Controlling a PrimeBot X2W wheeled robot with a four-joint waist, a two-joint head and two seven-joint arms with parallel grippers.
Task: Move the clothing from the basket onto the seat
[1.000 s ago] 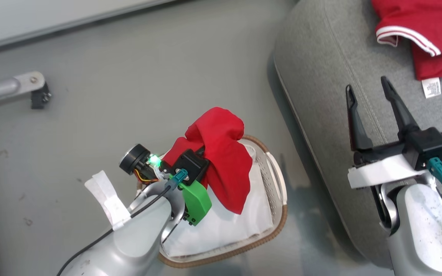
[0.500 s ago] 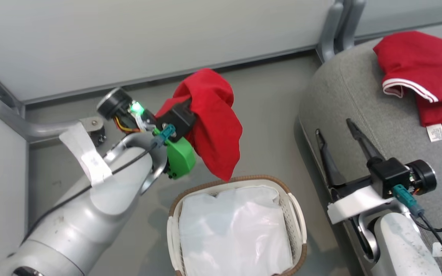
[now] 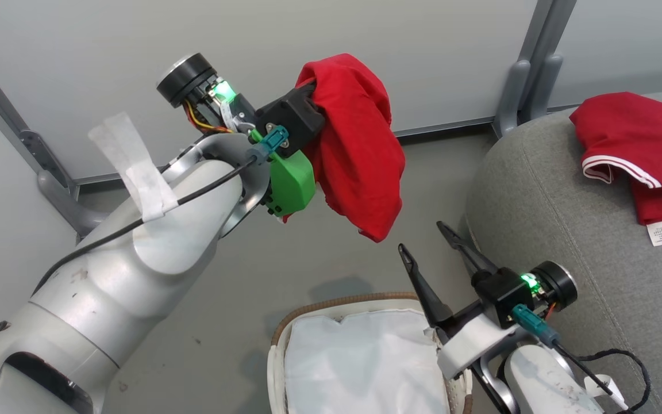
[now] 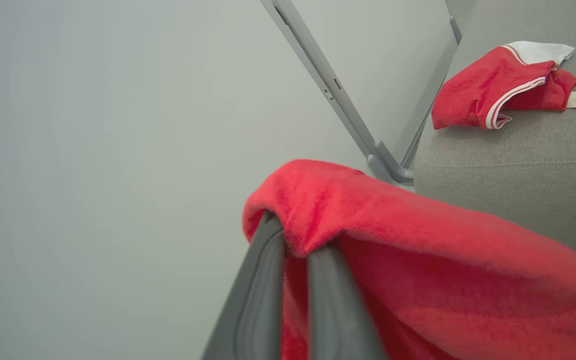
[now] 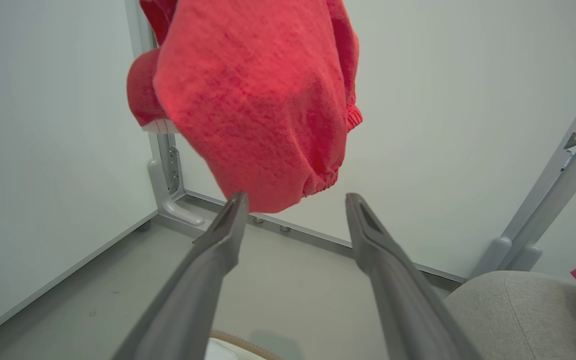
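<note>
The carry of the second piece looks to be the step in hand. The left tool (image 4: pixel 292 260) is pinched narrow on the plain red garment (image 3: pixel 360 144), with cloth caught between its two fingers and folded over their tips. The garment hangs high in the air, left of the seat (image 3: pixel 549 230), above the smooth grey floor (image 3: pixel 308 253) and beyond the far end of the basket (image 3: pixel 331 302). It is a soft, fuzzy knit that sags into a rounded pouch with a gathered hem at its lowest point. The trimmed garment (image 3: pixel 635 144) already lies crumpled on the far right of the seat, its white striped cuff and small white tag (image 3: pixel 659 233) showing. The seat is coarse grey woven fabric with a rounded edge and a stitched seam. The basket sits near, at the bottom of the head view. It has a brown woven rim and a crinkled white liner (image 3: pixel 365 362), and no red shows in the visible part. The right tool (image 3: pixel 423 237) is spread wide and holds nothing, its fingers pointing up toward the hanging cloth without touching it. The next move probably calls for closing the right tool on the hanging cloth in mid-air, then opening the left. The draped folds may cling to the fingers on release.
</note>
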